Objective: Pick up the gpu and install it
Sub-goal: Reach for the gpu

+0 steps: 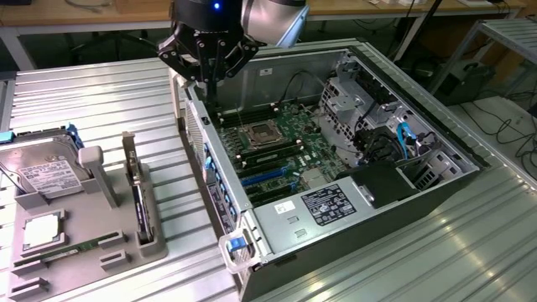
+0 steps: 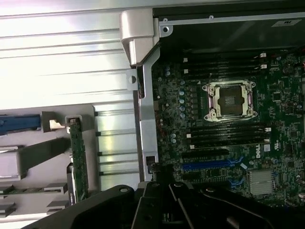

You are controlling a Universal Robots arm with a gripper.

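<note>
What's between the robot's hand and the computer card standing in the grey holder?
The computer case's silver side and a strip of bare ribbed metal table lie between the hand and the card, as the exterior view shows.

arm (image 1: 273, 19) aloft, jaws pressed together, empty, tips pointing straight down

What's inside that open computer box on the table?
A green motherboard with a processor socket, blue slots, a labelled silver power box, a black cover and blue cables. Whatever lies beneath the power box and black cover is hidden.
</note>
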